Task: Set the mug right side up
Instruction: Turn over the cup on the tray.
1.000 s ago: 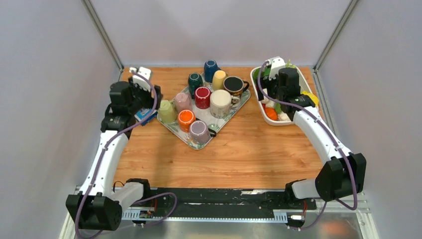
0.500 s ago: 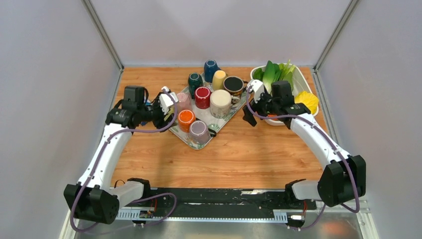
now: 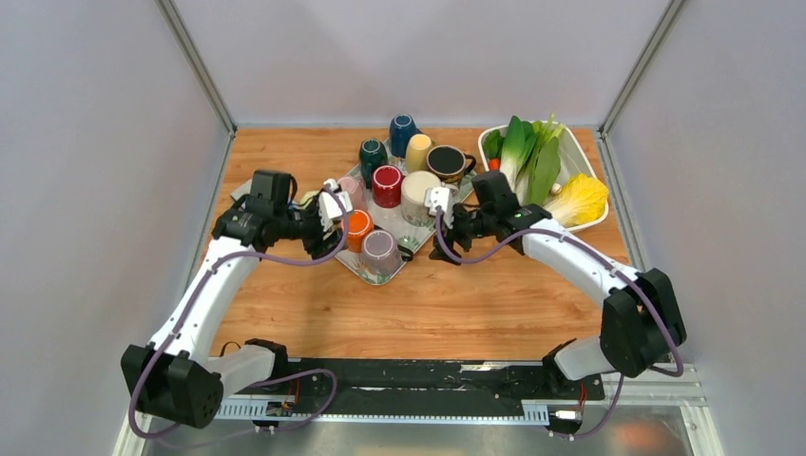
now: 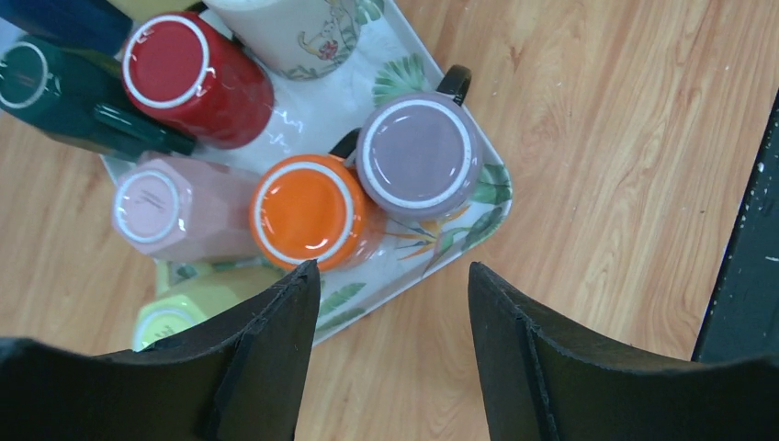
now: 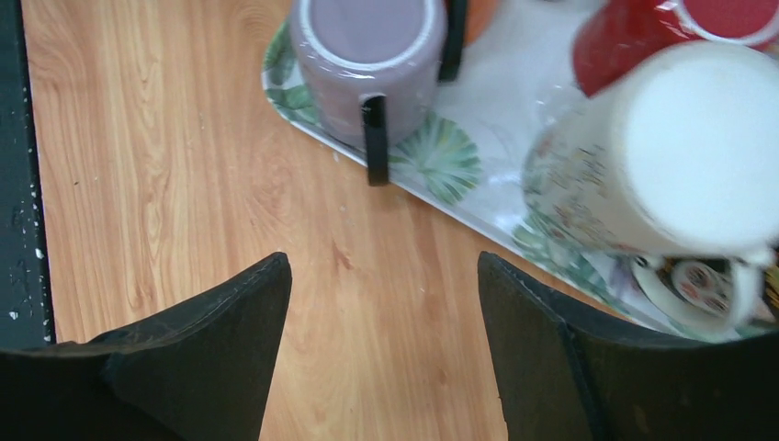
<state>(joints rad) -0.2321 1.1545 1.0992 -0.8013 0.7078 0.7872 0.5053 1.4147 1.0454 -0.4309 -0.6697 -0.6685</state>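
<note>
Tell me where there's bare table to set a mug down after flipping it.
Widest free patch: the bare table between the tray and the near edge. A smaller one lies in the far-left corner, behind the tray. Crowded: the tray itself, packed with mugs, and the narrow gap toward the vegetable bin, where the right gripper hangs.

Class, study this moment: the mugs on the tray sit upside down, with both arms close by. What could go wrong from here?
1. The purple mug sits tight beside the orange mug; jaws closing on it may knock that neighbour.
2. The left arm and right arm flank the same corner of the tray, so they might collide.
</note>
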